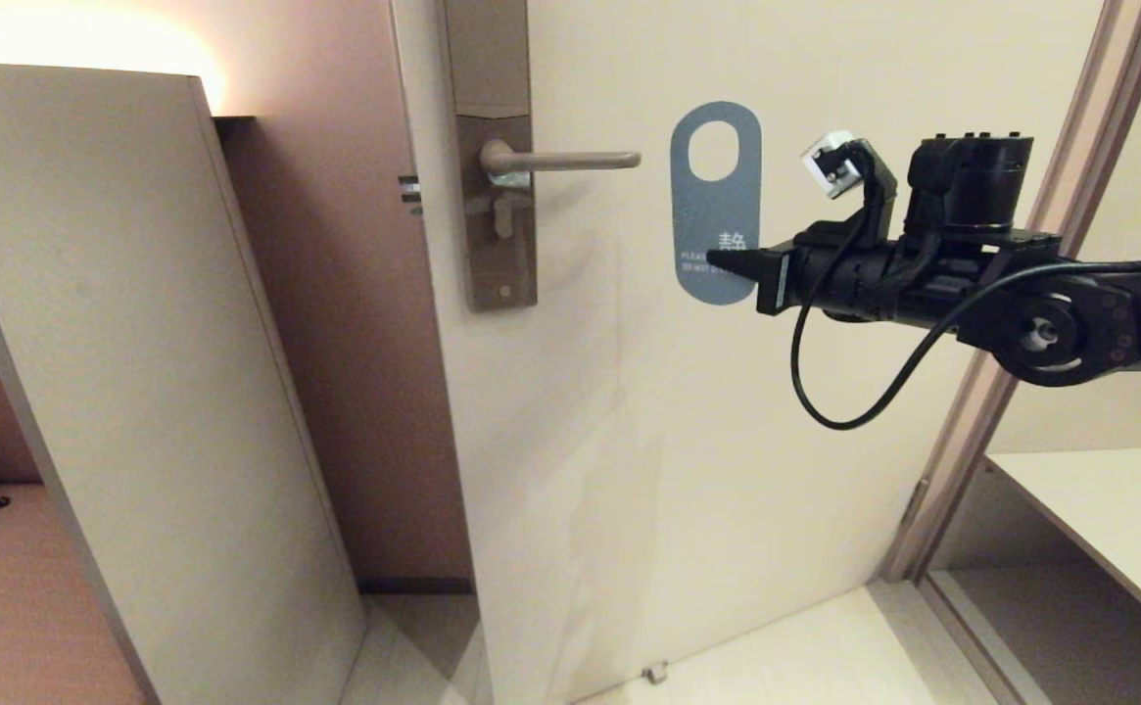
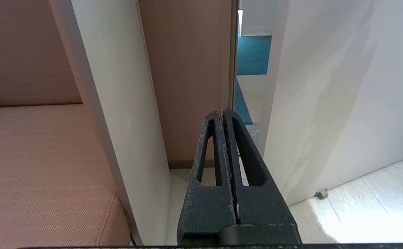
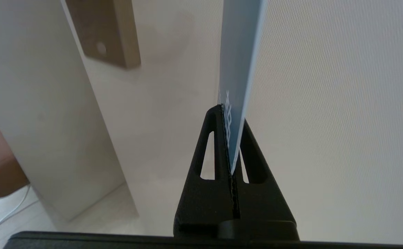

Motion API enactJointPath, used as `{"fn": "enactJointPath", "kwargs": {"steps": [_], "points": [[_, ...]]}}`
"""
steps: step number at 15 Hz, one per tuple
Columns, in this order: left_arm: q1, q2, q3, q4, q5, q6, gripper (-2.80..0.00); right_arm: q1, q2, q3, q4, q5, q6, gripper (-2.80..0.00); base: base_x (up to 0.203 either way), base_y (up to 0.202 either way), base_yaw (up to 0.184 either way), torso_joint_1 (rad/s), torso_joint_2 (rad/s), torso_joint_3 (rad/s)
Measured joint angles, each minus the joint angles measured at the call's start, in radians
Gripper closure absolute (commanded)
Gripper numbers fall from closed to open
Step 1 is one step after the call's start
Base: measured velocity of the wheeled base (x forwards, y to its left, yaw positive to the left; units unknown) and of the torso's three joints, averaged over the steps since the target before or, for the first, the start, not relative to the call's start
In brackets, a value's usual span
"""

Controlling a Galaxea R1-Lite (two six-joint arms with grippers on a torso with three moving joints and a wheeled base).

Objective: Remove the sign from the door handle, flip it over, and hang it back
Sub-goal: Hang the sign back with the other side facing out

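Observation:
The sign (image 1: 715, 201) is off the handle and held upright in the air to the right of it, blue side facing me, oval hole at the top. My right gripper (image 1: 727, 264) is shut on the sign's lower right edge; the right wrist view shows the card (image 3: 237, 69) edge-on, pinched between the black fingers (image 3: 210, 152). The door handle (image 1: 570, 159) is a bare grey-beige lever pointing right from its lock plate (image 1: 497, 211), its tip a short gap left of the sign. My left gripper (image 2: 222, 114) is shut on nothing, low by the door's edge and out of the head view.
The cream door (image 1: 727, 441) fills the middle. A tall beige panel (image 1: 129, 392) leans at the left beside a tan cushioned seat (image 2: 42, 166). The door frame (image 1: 1021, 294) and a pale shelf (image 1: 1109, 509) stand at the right. A small door stop (image 1: 655, 672) sits on the floor.

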Motion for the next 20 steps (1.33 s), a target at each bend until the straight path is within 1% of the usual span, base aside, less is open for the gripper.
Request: {"fn": "enactJointPath", "kwargs": {"steps": [6,16,20], "points": [[0.0,0.0,0.0,0.0,0.0,0.0,0.0,0.033,0.06,-0.086,0.002,-0.042,-0.002,0.0,0.0,0.0,0.0,0.0,0.0,0.0],[0.0,0.0,0.0,0.0,0.0,0.0,0.0,0.06,0.116,-0.124,0.0,-0.048,-0.002,0.0,0.0,0.0,0.0,0.0,0.0,0.0],[0.0,0.0,0.0,0.0,-0.001,0.0,0.0,0.08,0.143,-0.157,0.001,-0.072,-0.001,0.0,0.0,0.0,0.0,0.0,0.0,0.0]]}}
